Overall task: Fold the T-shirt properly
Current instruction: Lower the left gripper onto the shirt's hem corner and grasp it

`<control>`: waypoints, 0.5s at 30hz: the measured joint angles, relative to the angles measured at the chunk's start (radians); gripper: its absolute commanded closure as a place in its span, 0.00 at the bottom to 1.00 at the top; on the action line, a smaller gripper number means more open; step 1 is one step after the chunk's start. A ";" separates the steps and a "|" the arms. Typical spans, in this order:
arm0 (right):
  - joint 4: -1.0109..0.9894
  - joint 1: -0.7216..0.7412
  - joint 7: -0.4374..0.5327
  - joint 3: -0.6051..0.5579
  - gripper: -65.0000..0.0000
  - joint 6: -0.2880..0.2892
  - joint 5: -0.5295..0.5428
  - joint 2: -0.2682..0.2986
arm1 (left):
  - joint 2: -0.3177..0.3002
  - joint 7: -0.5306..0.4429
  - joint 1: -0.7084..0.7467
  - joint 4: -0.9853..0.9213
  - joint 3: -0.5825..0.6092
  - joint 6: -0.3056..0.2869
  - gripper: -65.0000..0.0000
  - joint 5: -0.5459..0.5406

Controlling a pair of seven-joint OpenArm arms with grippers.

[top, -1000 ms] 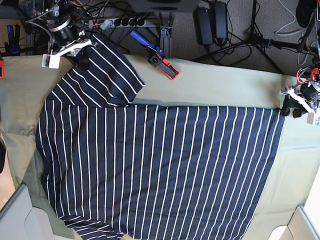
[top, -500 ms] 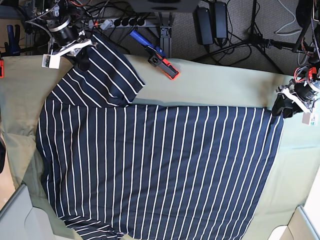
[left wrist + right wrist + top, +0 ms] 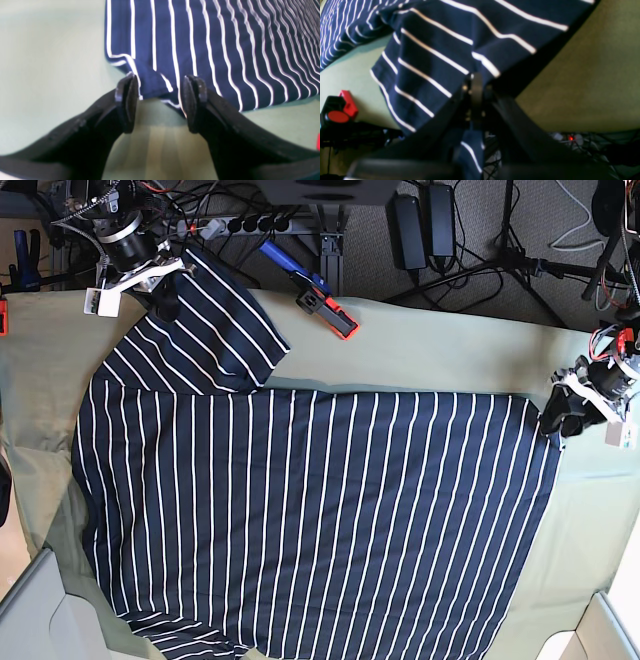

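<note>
The navy white-striped T-shirt (image 3: 320,520) lies spread flat on the olive-green table cloth (image 3: 450,350). One sleeve (image 3: 200,330) points to the back left. My right gripper (image 3: 165,298) is shut on that sleeve's far edge; in the right wrist view the striped fabric (image 3: 432,37) is pinched between the closed jaws of this gripper (image 3: 476,95). My left gripper (image 3: 555,423) is at the shirt's back right corner. In the left wrist view it (image 3: 160,100) is open, and the shirt's hem corner (image 3: 152,85) lies between the two fingertips on the cloth.
A blue and orange clamp (image 3: 325,302) grips the table's back edge; it shows red and black in the right wrist view (image 3: 337,112). Cables and a power strip (image 3: 240,225) lie on the floor behind. Pale grey objects stand at the front corners.
My left gripper has moved inward and forward to the shirt's back right corner and now straddles it. My right gripper has held still on the sleeve.
</note>
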 measured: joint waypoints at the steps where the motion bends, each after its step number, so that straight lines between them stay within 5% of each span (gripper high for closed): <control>1: 0.000 0.000 0.000 0.000 1.00 0.000 0.000 0.000 | 0.001 -0.003 -0.008 0.000 0.013 0.003 0.50 0.011; 9: 0.000 0.000 0.000 0.000 1.00 0.000 0.000 -0.008 | 0.039 -0.037 -0.019 0.000 0.114 0.012 0.50 0.138; 15: 0.000 0.000 0.000 0.000 1.00 0.000 0.000 -0.008 | 0.047 -0.071 -0.021 0.000 0.115 0.124 0.50 0.179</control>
